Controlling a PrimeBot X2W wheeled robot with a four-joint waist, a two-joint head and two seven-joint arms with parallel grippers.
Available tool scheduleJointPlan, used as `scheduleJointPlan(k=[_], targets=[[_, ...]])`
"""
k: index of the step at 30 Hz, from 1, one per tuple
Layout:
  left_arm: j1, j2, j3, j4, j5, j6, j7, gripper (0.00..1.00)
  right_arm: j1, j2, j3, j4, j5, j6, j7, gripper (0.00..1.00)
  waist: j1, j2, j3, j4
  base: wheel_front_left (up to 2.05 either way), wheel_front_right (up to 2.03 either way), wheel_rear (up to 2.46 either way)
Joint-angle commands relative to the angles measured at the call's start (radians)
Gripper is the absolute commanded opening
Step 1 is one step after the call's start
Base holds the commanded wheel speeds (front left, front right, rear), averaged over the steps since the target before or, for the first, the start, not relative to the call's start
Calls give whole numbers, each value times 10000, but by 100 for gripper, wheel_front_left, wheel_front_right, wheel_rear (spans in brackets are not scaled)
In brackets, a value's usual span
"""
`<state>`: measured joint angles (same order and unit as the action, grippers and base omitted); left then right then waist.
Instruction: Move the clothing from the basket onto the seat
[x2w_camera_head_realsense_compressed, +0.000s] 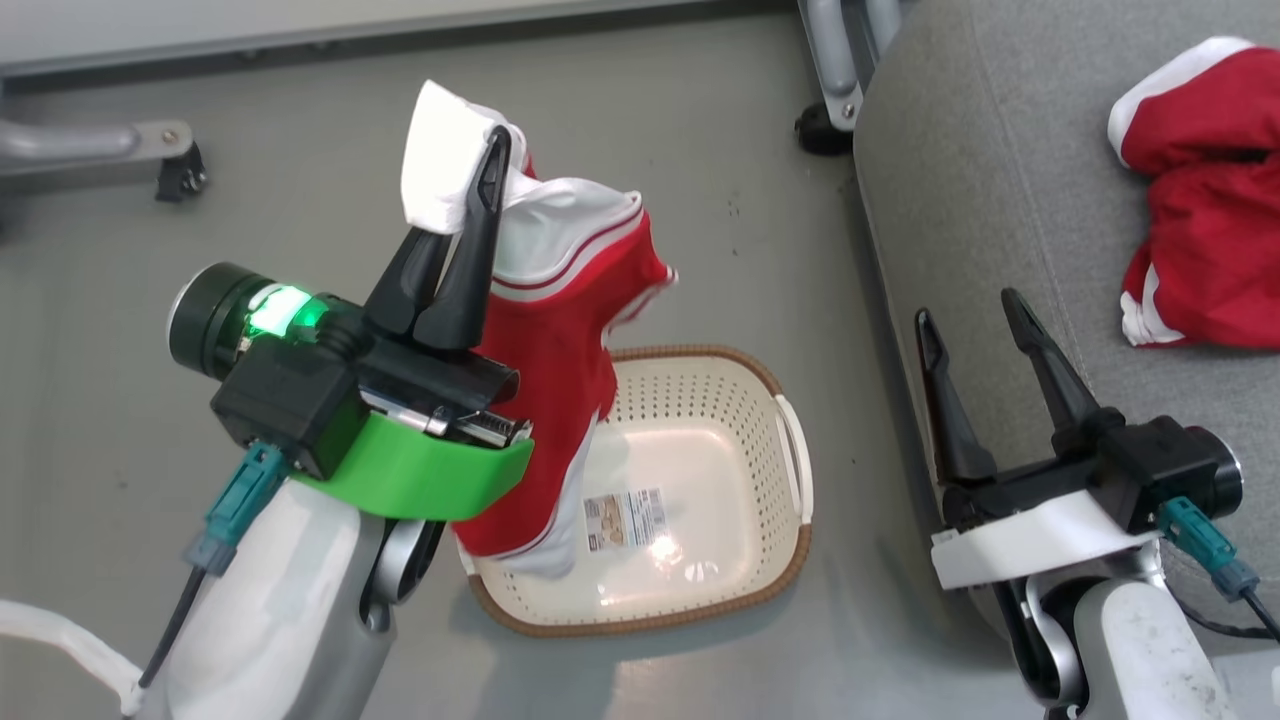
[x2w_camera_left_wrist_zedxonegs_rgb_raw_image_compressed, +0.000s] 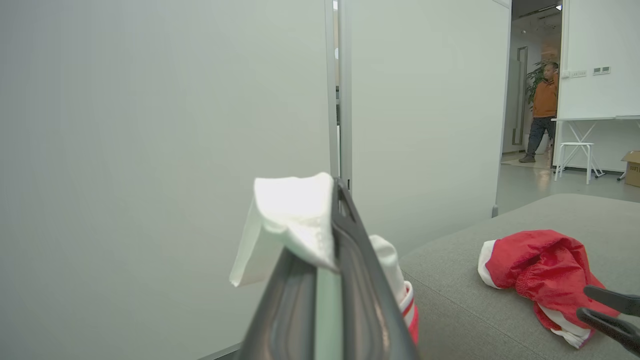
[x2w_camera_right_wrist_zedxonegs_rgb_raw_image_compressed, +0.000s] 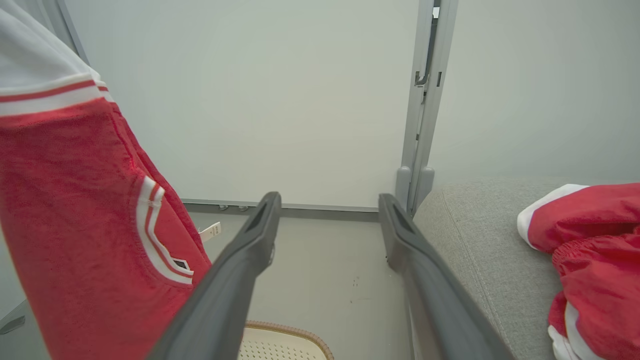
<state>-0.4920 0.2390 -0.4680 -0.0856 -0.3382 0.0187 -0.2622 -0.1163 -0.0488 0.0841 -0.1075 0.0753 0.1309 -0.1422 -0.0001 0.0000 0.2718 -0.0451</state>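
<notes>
Holding one red garment of the clothing in left pincer, jaws shut tight on its white cuff, lifted well above the floor. Hanging down from there over the left side of the basket, white-striped hem dipping past the brown rim; touching the basket or not, can't tell. Sitting on the floor just beside the seat, white perforated, with a label on its bottom. Showing right pincer open, fingers spread wide, gripping nothing, at the seat's near edge between basket and a second garment. Crumpled on the seat at far right, red with white cuff, well apart from the basket. Green light lit on the left wrist. From left wrist view: same closed pincer with cuff folded over one fingertip, seat and second garment to the right, right pincer poking in at lower right in front of that garment, a person standing far back in a doorway. From right wrist view: open right pincer, red garment hanging at left, basket rim at the bottom, seat with second garment at right.
</notes>
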Motion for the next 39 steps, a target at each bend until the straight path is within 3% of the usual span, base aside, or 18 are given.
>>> scheduleJointPlan(k=[1, 17, 33, 39], targets=[[260, 103, 48, -105, 89, 8, -35, 0, 189, -28, 30, 4, 41, -3, 33, 100, 1, 0, -639, 169, 0, 0, 0], [1877, 124, -380, -914, -304, 295, 219, 0, 1389, -30, 465, -148, 446, -5, 458, 100, 1, 0, -2102, 297, 0, 0, 0], [2234, 124, -534, -1042, -553, 417, 297, 0, 1507, -30, 622, -336, 528, -3, 589, 100, 1, 0, -2175, 303, 0, 0, 0], [2211, 142, -550, -1050, -595, 429, 275, 0, 1208, -28, 1396, -466, 519, -3, 712, 100, 1, 0, -2119, 290, 0, 0, 0]])
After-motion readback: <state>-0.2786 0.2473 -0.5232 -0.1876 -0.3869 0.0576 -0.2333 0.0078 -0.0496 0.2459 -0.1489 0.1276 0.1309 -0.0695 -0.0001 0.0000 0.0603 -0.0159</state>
